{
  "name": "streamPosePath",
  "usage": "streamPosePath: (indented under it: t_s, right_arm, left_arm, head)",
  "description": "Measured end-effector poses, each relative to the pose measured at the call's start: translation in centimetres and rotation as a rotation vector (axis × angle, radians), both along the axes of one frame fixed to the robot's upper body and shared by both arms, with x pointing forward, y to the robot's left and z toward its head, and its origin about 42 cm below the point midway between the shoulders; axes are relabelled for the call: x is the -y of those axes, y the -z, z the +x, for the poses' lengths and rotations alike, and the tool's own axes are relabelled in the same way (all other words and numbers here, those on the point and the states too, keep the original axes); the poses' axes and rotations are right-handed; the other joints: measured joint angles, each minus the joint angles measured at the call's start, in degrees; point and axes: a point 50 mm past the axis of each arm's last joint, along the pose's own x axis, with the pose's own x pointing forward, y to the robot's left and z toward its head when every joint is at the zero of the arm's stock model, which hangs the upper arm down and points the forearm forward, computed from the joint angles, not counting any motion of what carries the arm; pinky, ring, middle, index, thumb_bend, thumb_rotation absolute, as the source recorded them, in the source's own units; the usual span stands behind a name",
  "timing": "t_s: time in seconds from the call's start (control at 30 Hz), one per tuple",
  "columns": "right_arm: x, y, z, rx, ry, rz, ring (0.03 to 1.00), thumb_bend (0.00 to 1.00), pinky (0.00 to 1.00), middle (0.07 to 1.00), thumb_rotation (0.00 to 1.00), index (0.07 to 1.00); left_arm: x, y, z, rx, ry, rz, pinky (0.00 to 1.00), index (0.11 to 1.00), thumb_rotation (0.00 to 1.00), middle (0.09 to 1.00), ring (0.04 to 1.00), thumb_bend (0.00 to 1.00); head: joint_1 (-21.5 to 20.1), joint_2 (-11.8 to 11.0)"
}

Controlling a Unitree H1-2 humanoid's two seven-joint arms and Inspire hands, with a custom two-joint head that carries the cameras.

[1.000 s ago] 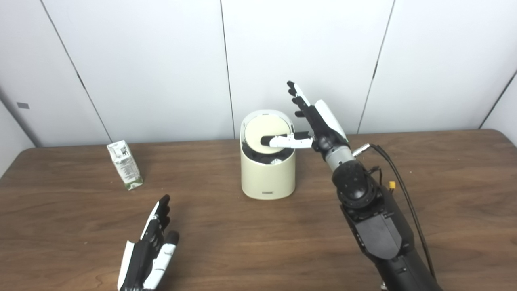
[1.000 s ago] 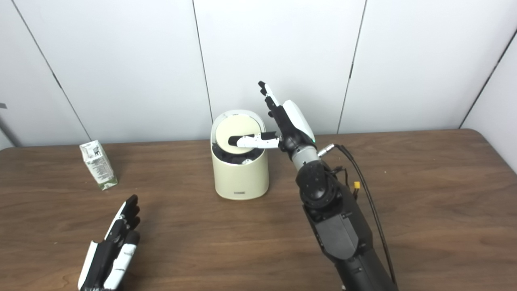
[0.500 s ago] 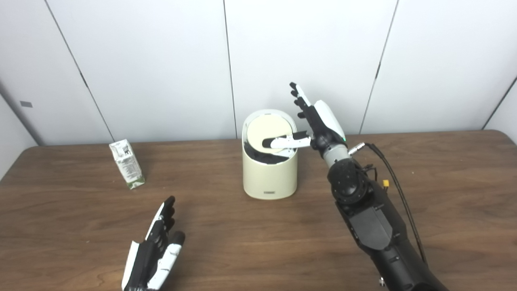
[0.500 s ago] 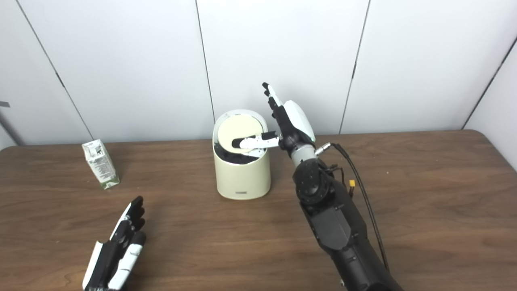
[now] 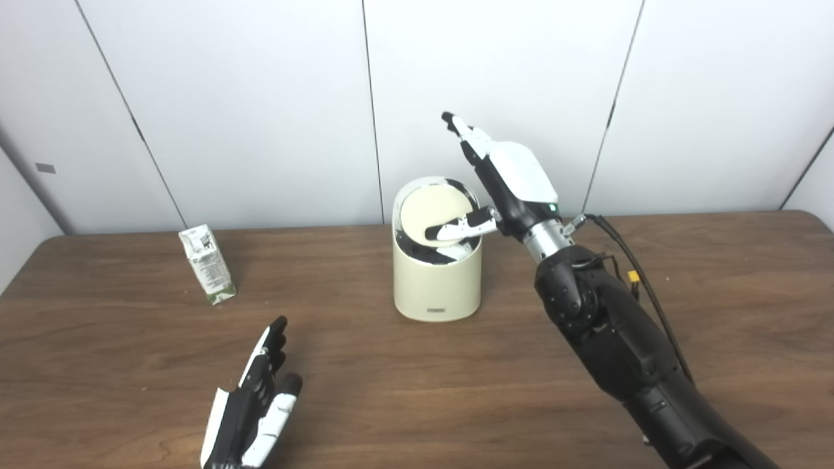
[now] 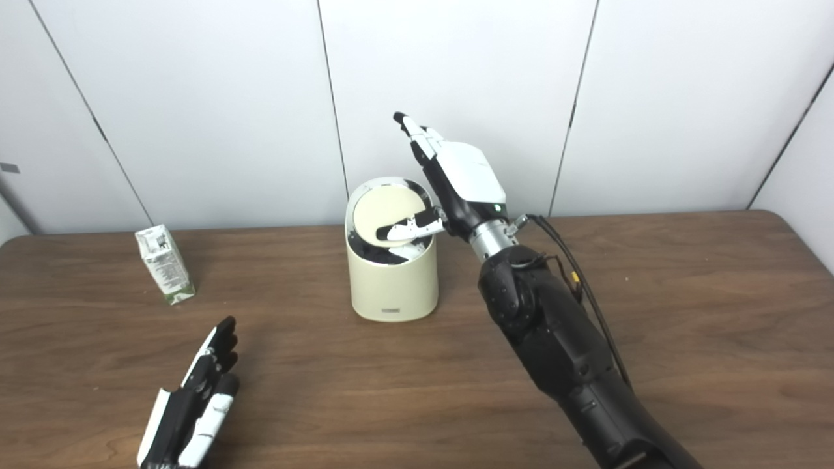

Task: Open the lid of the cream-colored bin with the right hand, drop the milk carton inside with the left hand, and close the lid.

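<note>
While its print stays unreadable, milk carton (image 5: 207,264) stands upright.

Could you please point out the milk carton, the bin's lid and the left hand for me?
milk carton (image 5: 210,264), left eye view, on its front face.
lid (image 5: 430,212), left eye view, on its tilted cream disc.
left hand (image 6: 189,407), right eye view, on its back.
</note>
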Motion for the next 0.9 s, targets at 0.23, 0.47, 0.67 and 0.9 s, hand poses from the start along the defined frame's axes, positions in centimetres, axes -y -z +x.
streamPosePath:
  t_s: [0.23, 0.47, 0.67, 0.9]
  right_arm:
    - [0.2, -0.3, 0.0, 0.035, -0.027, -0.028, 0.934, 0.97, 0.86, 0.922, 0.12, 0.988]
    - [0.7, -0.1, 0.2, 0.016, -0.027, -0.005, 0.936, 0.94, 0.89, 0.918, 0.16, 0.976]
    - [2.0, 1.6, 0.4, -0.177, 0.030, 0.312, 0.884, 0.87, 0.82, 0.887, 0.33, 0.968]
    - [3.1, 2.0, -0.6, -0.346, 0.086, 0.536, 0.881, 0.80, 0.79, 0.898, 0.39, 0.972]
  left_arm:
    - [0.2, -0.1, 0.0, 0.015, -0.003, -0.004, 0.99, 1.000, 0.69, 1.000, 1.000, 0.67]
    - [0.3, -0.1, 0.0, 0.016, -0.007, -0.011, 0.99, 1.000, 0.69, 1.000, 1.000, 0.66]
    - [0.4, -0.1, -0.1, 0.016, -0.015, -0.005, 1.00, 1.000, 0.71, 1.000, 1.000, 0.68]
    - [0.4, -0.1, -0.1, 0.017, -0.021, -0.001, 1.00, 1.000, 0.72, 1.000, 1.000, 0.66]
  head:
    - [0.1, -0.1]
    - [-0.2, -0.2]
    - [-0.4, -0.4]
    - [-0.6, -0.4]
